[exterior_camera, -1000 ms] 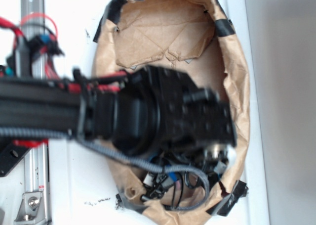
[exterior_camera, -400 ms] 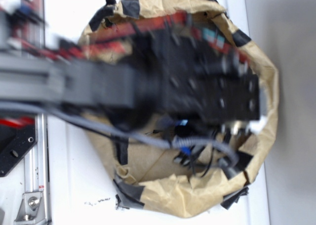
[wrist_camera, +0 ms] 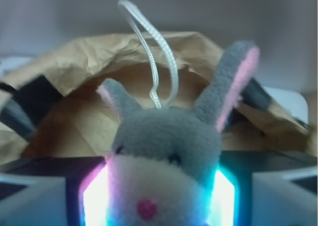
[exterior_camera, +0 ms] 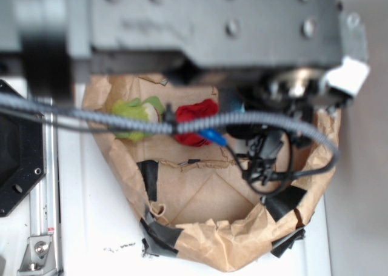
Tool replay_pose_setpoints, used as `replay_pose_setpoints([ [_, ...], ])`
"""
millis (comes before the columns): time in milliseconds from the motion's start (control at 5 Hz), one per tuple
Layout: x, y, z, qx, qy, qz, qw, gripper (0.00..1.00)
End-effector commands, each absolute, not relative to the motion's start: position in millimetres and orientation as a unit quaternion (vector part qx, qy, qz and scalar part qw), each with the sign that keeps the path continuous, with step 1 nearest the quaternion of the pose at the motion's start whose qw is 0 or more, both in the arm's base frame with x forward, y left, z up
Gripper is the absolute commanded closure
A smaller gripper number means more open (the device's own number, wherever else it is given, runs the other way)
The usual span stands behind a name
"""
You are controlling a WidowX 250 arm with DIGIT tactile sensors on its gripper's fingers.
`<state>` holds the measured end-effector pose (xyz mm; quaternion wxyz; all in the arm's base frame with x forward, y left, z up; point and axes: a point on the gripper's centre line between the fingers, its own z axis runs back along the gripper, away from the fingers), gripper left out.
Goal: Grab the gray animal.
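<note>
In the wrist view the gray animal (wrist_camera: 166, 151) fills the middle. It has a gray head, a whitish face with a pink nose, two pink-lined ears and a white cord loop on top. My gripper (wrist_camera: 158, 198) is shut on it, with the glowing pads (wrist_camera: 94, 203) pressed against both sides of its face. In the exterior view the blurred black arm (exterior_camera: 212, 21) spans the top, high above the paper bag (exterior_camera: 242, 239). The gray animal cannot be made out there.
A fuzzy green plush toy (exterior_camera: 136, 115) and a red wrinkly lump (exterior_camera: 195, 119) lie inside the taped brown paper bag. Cables (exterior_camera: 267, 154) hang from the arm over the bag. A metal rail (exterior_camera: 45, 185) runs along the left.
The arm has risen out of the bag toward the camera and now looks much larger. The green toy and the red lump, covered before, now show.
</note>
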<state>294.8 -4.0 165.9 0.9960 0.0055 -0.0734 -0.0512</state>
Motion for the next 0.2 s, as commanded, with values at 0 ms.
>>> replay_pose_setpoints([
  [0, 280.0, -14.9, 193.0, 0.004, -0.084, -0.018, 0.996, 1.0],
])
